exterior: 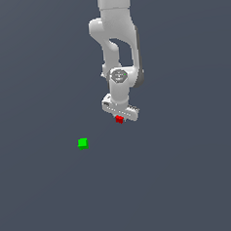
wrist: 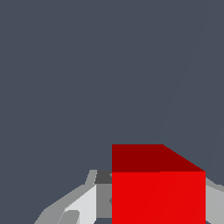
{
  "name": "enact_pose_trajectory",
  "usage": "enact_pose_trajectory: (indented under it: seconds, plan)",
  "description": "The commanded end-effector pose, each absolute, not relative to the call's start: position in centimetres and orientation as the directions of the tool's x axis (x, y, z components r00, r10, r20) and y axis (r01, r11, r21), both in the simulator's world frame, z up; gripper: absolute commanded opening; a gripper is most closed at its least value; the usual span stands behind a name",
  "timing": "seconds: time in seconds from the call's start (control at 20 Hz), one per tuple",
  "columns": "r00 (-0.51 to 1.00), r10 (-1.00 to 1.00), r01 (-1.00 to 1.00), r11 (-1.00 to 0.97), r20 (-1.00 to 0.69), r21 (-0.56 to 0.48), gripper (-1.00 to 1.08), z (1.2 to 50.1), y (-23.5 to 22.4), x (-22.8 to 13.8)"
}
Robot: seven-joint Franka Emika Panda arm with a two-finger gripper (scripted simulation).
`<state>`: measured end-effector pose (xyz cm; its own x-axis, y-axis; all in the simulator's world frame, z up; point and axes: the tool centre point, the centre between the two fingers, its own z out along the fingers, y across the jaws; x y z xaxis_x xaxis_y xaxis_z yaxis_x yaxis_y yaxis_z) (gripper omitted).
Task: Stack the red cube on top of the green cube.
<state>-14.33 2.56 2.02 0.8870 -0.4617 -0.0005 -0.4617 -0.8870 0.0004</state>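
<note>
The tiny red cube (exterior: 119, 119) sits between the fingers of my white gripper (exterior: 120, 118), which is shut on it. In the wrist view the red cube (wrist: 158, 192) fills the space between the two grey fingers (wrist: 83, 205), with a finger pressed against each side. The green cube (exterior: 83, 143) rests alone on the dark floor, toward the exterior view's left of the gripper and lower in that picture, well apart from it. The green cube does not show in the wrist view.
The white arm (exterior: 115, 34) comes down from the top of the exterior view. Plain dark grey floor (exterior: 190, 180) surrounds both cubes.
</note>
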Motion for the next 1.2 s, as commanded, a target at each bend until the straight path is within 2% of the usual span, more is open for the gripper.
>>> enact_pose_trajectory:
  seconds: [0.0,0.65,1.15]
  plan:
    - [0.887,-0.462,-0.462,-0.887,0.0,0.0,-1.0,2.0,2.6,-14.3]
    - [0.887,-0.461,-0.461,-0.887,0.0,-0.001,-1.0,2.6,2.6,-14.3]
    - [0.887,-0.462,-0.462,-0.887,0.0,-0.001,-1.0,7.2,2.6,-14.4]
